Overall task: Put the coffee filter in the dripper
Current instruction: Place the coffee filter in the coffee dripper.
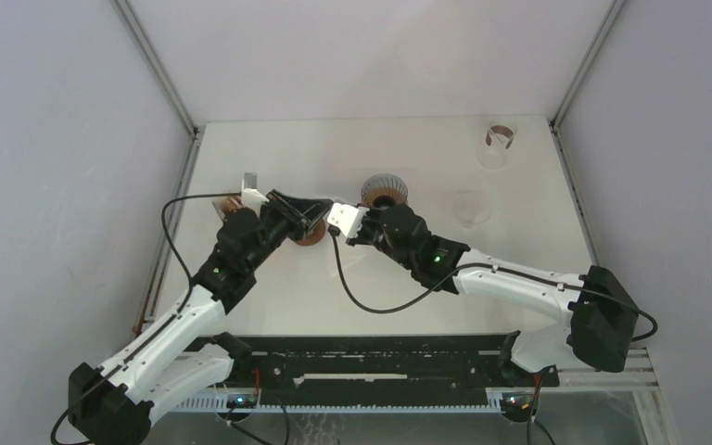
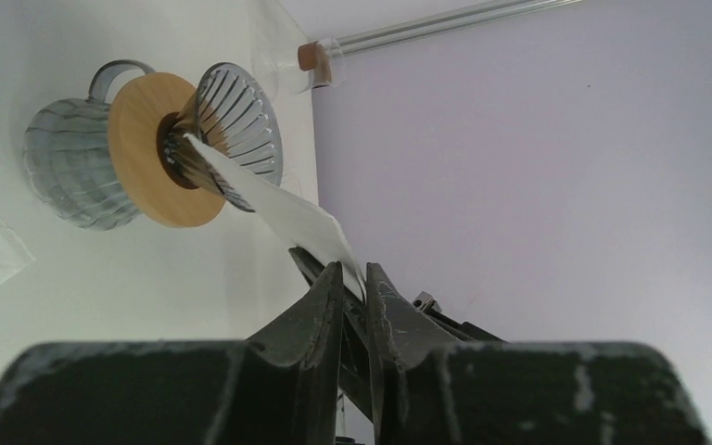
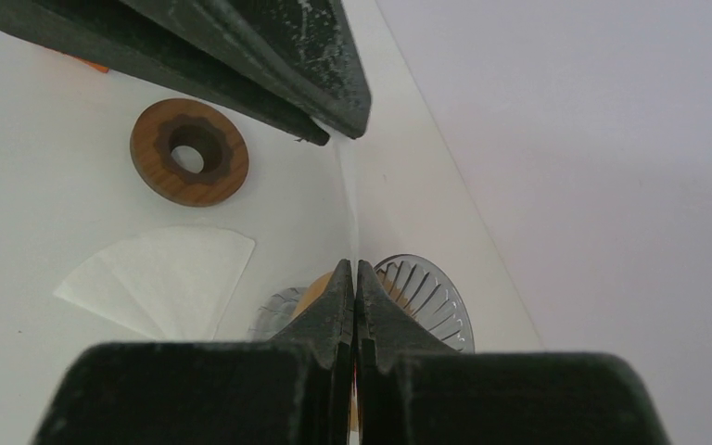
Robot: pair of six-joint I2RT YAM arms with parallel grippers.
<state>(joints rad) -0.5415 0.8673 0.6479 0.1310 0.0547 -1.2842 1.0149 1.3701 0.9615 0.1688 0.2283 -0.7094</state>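
Observation:
The coffee filter [image 2: 287,218] is a white paper sheet held in the air between both grippers. My left gripper [image 2: 353,269] is shut on one edge of it. My right gripper [image 3: 353,267] is shut on the opposite edge, which shows there as a thin white line running up to the left fingers [image 3: 269,56]. The dripper [image 2: 232,120] is a ribbed glass cone in a wooden collar, on a glass server just beyond the filter's far end. From above, the two grippers [image 1: 313,215] [image 1: 332,222] meet just left of the dripper [image 1: 385,192].
A loose wooden ring [image 3: 190,151] lies on the table under the grippers. Another flat filter [image 3: 162,283] lies beside it. Two clear glasses [image 1: 498,144] [image 1: 471,209] stand at the back right. Grey walls close in the table.

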